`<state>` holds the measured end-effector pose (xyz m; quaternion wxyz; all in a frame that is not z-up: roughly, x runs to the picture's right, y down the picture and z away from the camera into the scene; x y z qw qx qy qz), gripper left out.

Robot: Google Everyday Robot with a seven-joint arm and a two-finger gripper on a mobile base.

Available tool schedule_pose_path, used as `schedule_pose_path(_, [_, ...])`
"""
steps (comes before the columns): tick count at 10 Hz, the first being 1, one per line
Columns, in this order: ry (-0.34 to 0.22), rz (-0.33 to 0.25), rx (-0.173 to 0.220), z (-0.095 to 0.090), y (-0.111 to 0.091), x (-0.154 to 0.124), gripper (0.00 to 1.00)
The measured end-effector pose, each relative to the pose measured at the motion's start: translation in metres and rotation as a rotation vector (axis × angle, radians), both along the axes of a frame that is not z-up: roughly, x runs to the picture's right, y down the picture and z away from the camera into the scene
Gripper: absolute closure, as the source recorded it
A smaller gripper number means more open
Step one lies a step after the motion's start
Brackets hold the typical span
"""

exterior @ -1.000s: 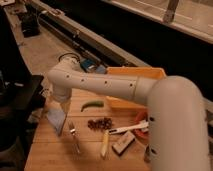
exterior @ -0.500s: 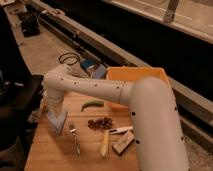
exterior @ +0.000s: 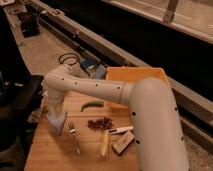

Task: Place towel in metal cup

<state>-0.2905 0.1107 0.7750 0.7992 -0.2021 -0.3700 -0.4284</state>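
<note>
Since a second back my arm has swung left and lower; my gripper (exterior: 53, 111) hangs released, jaws wide, right above the towel (exterior: 57, 124), which stays bunched near the left edge of the board (exterior: 50, 152).

Item, arm (exterior: 95, 90): elbow now further left and lower than a second ago; thick white link swung left, covering more of the right side of the bench (exterior: 50, 155).
Item, tool (exterior: 54, 111): lowered slightly at the left side of the bench, directly above the towel (exterior: 56, 124).
Item, towel: not moved.
</note>
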Motion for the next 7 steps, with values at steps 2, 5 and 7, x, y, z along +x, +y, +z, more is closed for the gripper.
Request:
schedule_pose_path(2, [0.016, -0.007, -0.038, 0.015, 0.013, 0.001, 0.35])
schedule_pose_path(5, [0.050, 0.009, -0.110, 0.041, 0.038, 0.011, 0.35])
schedule_pose_path(7, [0.063, 0.012, -0.156, 0.052, 0.052, 0.013, 0.35])
